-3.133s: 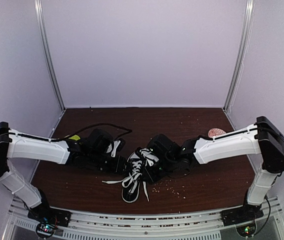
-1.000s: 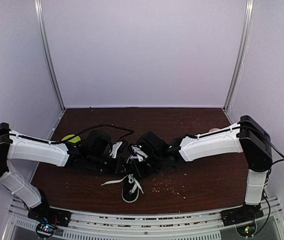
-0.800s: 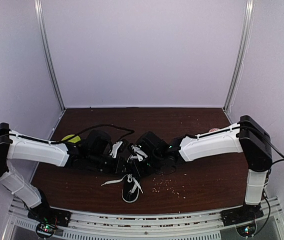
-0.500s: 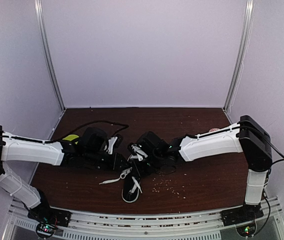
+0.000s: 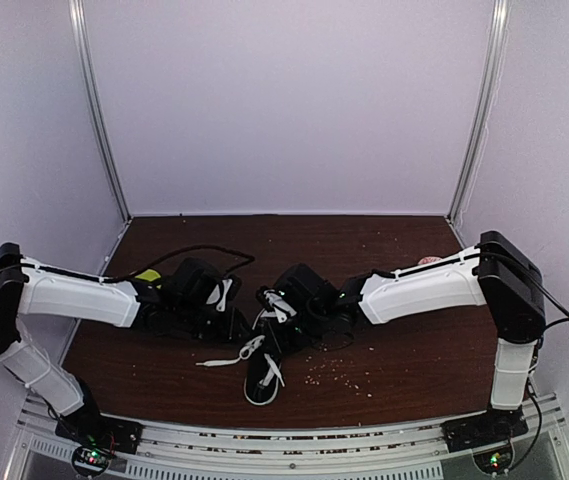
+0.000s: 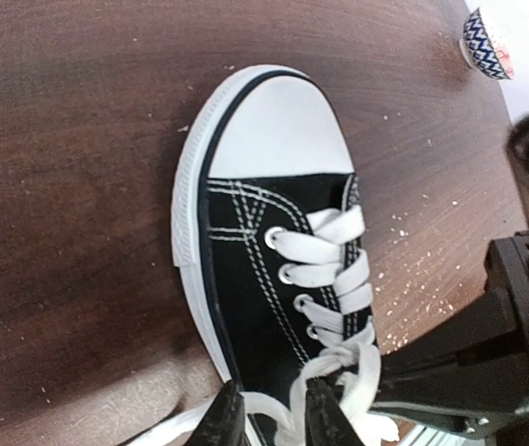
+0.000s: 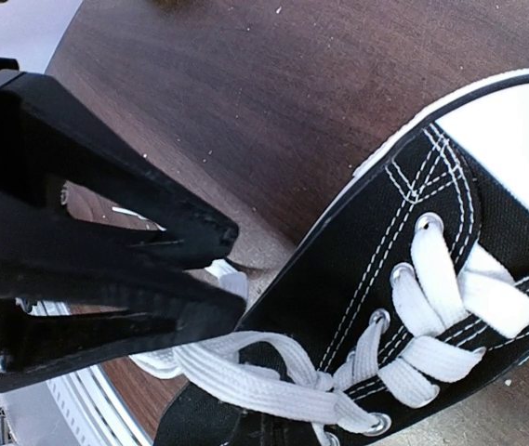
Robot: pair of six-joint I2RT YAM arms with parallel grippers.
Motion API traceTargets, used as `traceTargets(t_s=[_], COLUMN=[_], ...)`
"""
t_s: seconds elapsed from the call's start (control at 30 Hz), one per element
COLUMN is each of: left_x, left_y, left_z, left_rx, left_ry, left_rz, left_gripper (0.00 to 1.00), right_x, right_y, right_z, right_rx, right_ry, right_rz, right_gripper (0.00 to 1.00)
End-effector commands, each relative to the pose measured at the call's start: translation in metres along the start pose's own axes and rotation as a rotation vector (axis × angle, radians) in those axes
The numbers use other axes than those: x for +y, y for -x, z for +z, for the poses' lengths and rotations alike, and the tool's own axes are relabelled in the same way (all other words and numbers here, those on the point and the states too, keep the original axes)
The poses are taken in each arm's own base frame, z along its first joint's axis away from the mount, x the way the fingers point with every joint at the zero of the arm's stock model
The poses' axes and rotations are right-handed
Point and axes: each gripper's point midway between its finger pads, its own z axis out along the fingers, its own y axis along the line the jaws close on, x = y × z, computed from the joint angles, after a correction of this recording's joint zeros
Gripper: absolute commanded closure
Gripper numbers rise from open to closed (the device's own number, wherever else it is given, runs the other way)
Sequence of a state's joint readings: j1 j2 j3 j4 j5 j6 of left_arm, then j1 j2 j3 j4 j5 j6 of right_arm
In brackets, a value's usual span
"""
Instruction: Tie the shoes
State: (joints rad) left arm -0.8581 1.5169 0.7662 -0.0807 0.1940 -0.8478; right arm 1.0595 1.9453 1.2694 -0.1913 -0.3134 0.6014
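Observation:
The shoe [image 5: 261,376], a black canvas sneaker with a white toe cap, lies mid-table with its toe toward the arms' bases. The left wrist view shows its side and laces [image 6: 245,251]. My left gripper [image 6: 275,423] is open, and a slack lace loop [image 6: 338,372] lies between its fingers. In the top view it [image 5: 234,322] sits just left of the shoe's heel. My right gripper [image 5: 274,314] stays shut over the shoe's opening, with a white lace [image 5: 276,302] at its tip. Its own tips are hidden in the right wrist view, where the lace [image 7: 264,381] runs from the knot.
A loose lace tail [image 5: 226,358] trails on the table left of the shoe. Crumbs [image 5: 336,372] are scattered to the right. A patterned cup [image 6: 485,45] stands far right and a yellow-green object [image 5: 147,275] far left. The left gripper's black fingers [image 7: 152,232] fill the right wrist view's left side.
My left gripper has opened and backed a little to the left. The lace tail now lies loose on the table. The right arm has not moved.

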Motion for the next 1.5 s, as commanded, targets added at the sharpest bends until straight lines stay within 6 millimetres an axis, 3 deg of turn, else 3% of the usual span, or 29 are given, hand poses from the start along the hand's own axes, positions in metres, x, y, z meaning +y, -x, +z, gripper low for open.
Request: traceTargets(t_s=[0.0,0.33,1.0,1.47], left_x=[-0.007,-0.024,-0.007,-0.018], left_y=[0.011,0.009,0.008,0.013], left_z=[0.008,0.010,0.004,0.001], left_rx=[-0.009,-0.001,-0.050,-0.075], left_ry=[-0.027,-0.139,-0.084,-0.140], left_rz=[-0.006,0.026,-0.054,-0.039], left_gripper=[0.74,0.74,0.73,0.65], right_x=[-0.012,-0.013,-0.014,-0.014], right_y=[-0.004,-0.004,-0.006,-0.006], right_z=[0.000,0.001,0.003,0.003], right_rx=[0.002,0.005,0.015,0.017], right_ry=[-0.037,-0.039,-0.044,-0.042], right_rz=[0.014,0.015,0.016,0.016], right_gripper=[1.00,1.00,1.00,1.00])
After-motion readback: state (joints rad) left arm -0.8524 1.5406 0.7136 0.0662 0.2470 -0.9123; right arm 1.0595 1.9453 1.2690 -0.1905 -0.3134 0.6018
